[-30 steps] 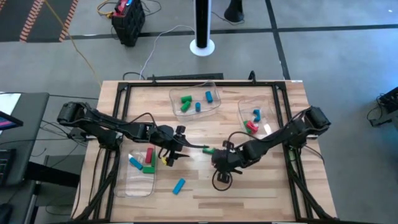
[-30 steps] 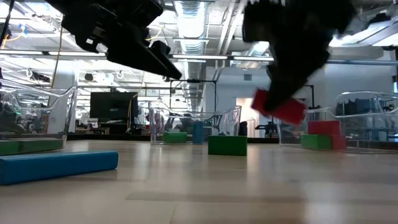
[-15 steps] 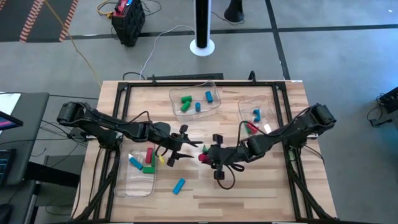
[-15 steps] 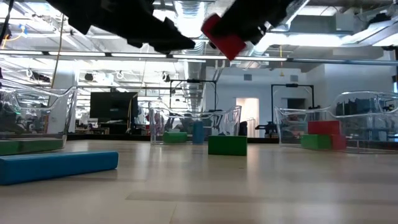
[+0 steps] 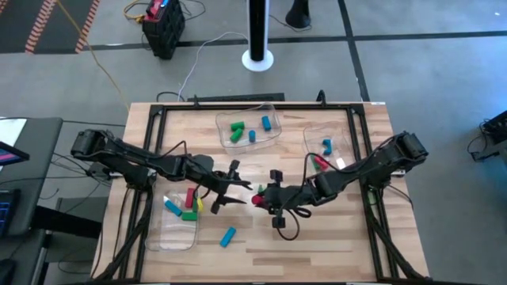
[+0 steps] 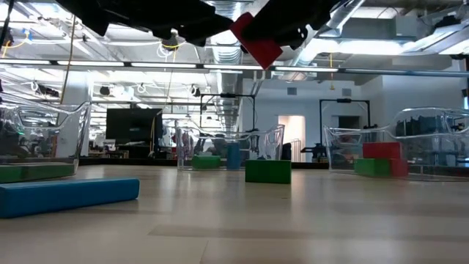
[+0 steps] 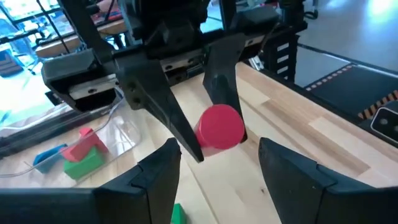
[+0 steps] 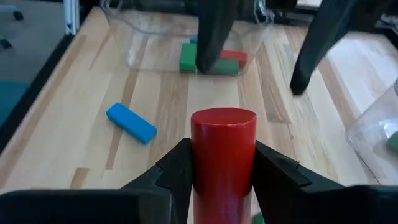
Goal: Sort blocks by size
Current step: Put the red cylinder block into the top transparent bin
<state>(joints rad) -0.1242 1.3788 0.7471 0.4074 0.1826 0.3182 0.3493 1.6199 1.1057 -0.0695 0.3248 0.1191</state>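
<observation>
My right gripper (image 5: 261,199) is shut on a red cylinder (image 5: 256,201) and holds it high above the table's middle; the cylinder also shows in the low view (image 6: 256,40). My left gripper (image 5: 234,181) is open and empty, a short way to the cylinder's left and facing it. In the left wrist view the cylinder's round end (image 7: 219,127) lies just ahead of my open fingers (image 7: 163,173). A green block (image 6: 267,171) and a blue bar (image 5: 228,236) lie flat on the table. My right gripper pinches the red cylinder's curved sides (image 8: 224,163) between its two fingers (image 8: 175,167). The fingers come about level from the table's right and lie along the cylinder, whose free end (image 8: 224,118) sticks out past the fingertips toward my left gripper. The cylinder is lifted clear of the table.
A clear tray (image 5: 248,127) at the far middle holds green and blue blocks. A tray (image 5: 326,150) at the right holds blue and red ones. A tray (image 5: 179,218) at the near left holds blue, red and green ones. Bare wood lies near the front edge.
My right gripper has risen from just above the table with the red cylinder and gone toward the table's left, up to my left gripper. The cylinder has gone from low and tilted to high above the table. In the last half second both have almost stood still.
</observation>
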